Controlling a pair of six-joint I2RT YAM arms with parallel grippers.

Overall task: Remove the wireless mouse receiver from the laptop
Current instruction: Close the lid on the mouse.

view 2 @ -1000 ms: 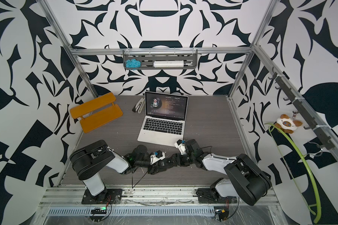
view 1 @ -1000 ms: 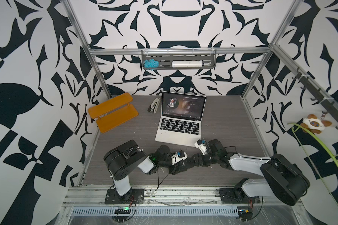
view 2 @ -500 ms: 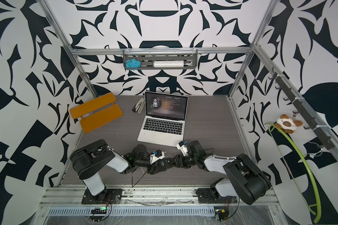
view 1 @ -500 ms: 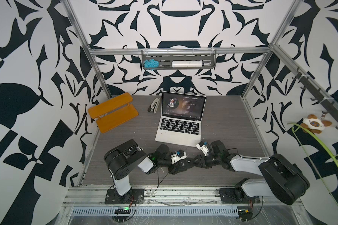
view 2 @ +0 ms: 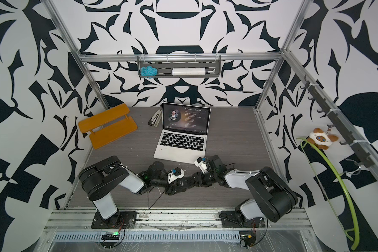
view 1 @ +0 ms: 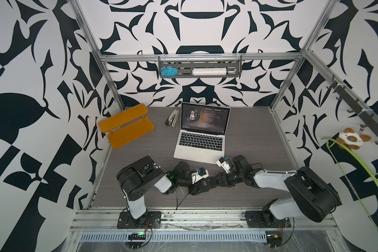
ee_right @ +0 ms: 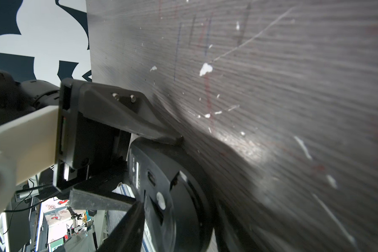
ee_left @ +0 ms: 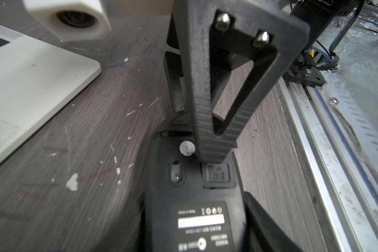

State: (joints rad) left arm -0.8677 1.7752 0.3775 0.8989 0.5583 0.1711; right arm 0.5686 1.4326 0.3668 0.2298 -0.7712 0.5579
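Although you had both arms folded low at the front of the surface (view 1: 249, 139), the wireless mouse receiver could not be found in any view. It was too small to make out along the laptop (view 1: 196, 152) from above, and no receiver showed clearly between either pair of jaws.

The laptop lay at about 12 o'clock from where the two grippers met, its front edge near them. Your left gripper (ee_right: 156, 170), reaching toward 3 o'clock, was clamped across the black mouse (ee_left: 192, 196). The mouse's underside faced that wrist's camera and its long axis ran roughly along the 9-to-3 line.

Your right gripper (ee_left: 194, 131) reached toward 9 o'clock. One fingertip lay against the mouse's underside, just beside the small square hatch (ee_left: 218, 175). Its jaws stood partly apart; whether they pinched anything, I could not tell.

Your right arm was the nearer to the laptop's 3 o'clock side, with its wrist just beside the front corner. I judged that arm better placed for any reach to that edge, should the receiver have been plugged in there.
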